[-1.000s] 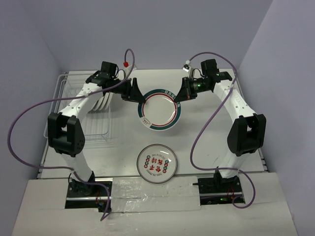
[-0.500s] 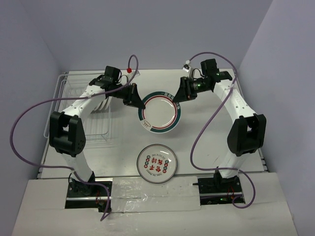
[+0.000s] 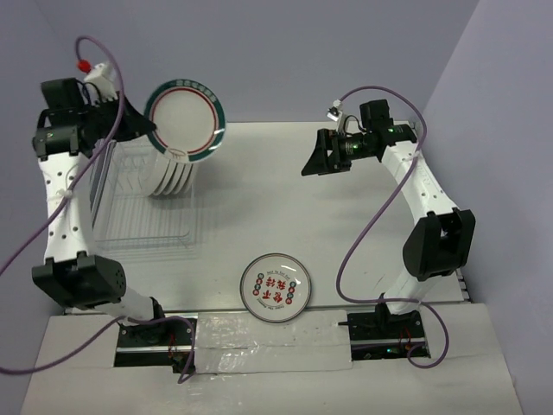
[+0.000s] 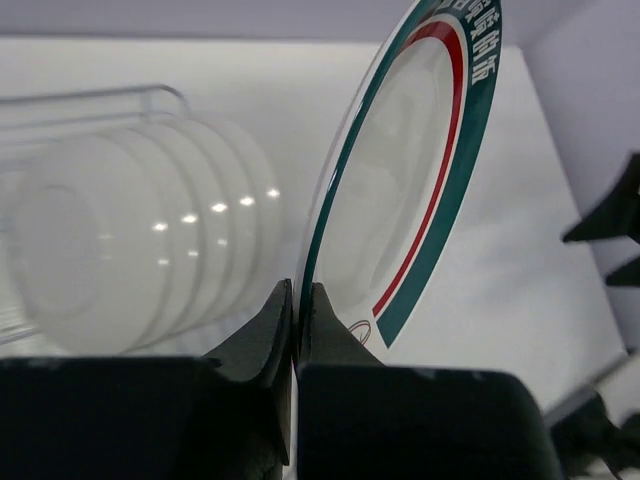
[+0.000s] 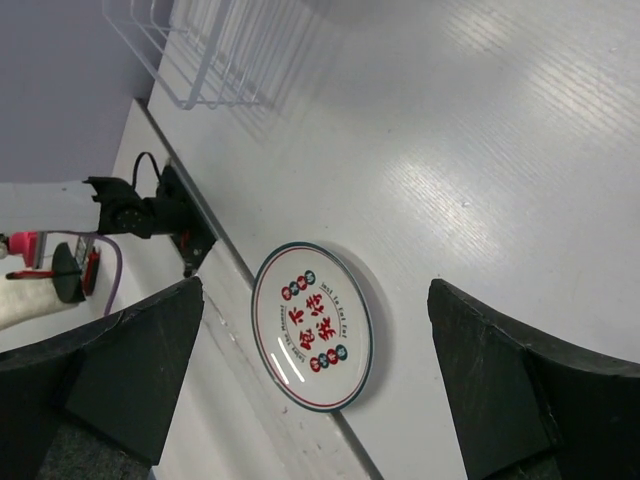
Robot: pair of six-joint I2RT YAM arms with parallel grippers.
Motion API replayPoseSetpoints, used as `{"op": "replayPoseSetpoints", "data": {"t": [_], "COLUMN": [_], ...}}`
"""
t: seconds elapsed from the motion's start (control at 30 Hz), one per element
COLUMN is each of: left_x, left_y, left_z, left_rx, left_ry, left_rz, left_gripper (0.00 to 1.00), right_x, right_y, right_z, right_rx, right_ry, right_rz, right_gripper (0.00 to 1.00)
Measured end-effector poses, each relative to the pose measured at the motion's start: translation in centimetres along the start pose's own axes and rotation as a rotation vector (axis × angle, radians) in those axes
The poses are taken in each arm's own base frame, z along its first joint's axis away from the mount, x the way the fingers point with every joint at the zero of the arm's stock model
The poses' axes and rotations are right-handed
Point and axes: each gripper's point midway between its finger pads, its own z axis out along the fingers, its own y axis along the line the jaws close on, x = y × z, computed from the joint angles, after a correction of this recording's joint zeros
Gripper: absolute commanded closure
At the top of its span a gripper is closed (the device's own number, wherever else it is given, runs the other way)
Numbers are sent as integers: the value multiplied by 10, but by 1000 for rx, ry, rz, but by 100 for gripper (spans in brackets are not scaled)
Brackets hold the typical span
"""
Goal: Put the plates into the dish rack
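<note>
My left gripper (image 4: 298, 292) clamps green plate (image 4: 400, 200) rim, rack (image 4: 100, 97) leftward | my right gripper (image 5: 315, 288) gapes empty, red plate (image 5: 312, 325) ahead.

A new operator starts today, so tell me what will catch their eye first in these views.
The left gripper, at the far left, pinches the rim of a green-rimmed plate, face up high over the dish rack, where white plates stand in a row. A plate with red characters lies flat on the table, near middle, and the right gripper hangs open over the far right.
</note>
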Motion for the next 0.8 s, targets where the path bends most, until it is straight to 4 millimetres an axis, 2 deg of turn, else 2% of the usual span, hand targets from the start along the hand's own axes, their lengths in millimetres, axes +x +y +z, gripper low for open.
{"op": "replayPoseSetpoints", "data": {"t": [0.07, 0.17, 0.27, 0.43, 0.53, 0.63, 0.8], "left_x": [-21, -42, -52, -58, -53, -46, -29], "left_y": [10, 26, 60, 117, 142, 160, 189], "left_z": [-27, -56, -78, -102, -110, -108, -89], "left_rx": [-113, -286, -509, -826, -949, -1012, -1050], "left_ry": [-78, -164, -197, -174, -137, -103, -34], "left_rz": [37, 88, 151, 257, 307, 339, 363], "left_gripper": [100, 100, 100, 100, 100, 100, 100], "right_x": [0, 0, 1, 3, 4, 4, 4], "right_y": [-1, -2, -3, -3, -5, -6, -6], "right_z": [-1, 0, 2, 6, 8, 8, 6], "right_rx": [15, 42, 68, 93, 108, 118, 133], "right_ry": [-4, -2, 3, 15, 19, 21, 13], "right_rz": [-5, -17, -48, -82, -96, -115, -145], "right_gripper": [0, 0, 0, 0, 0, 0, 0]}}
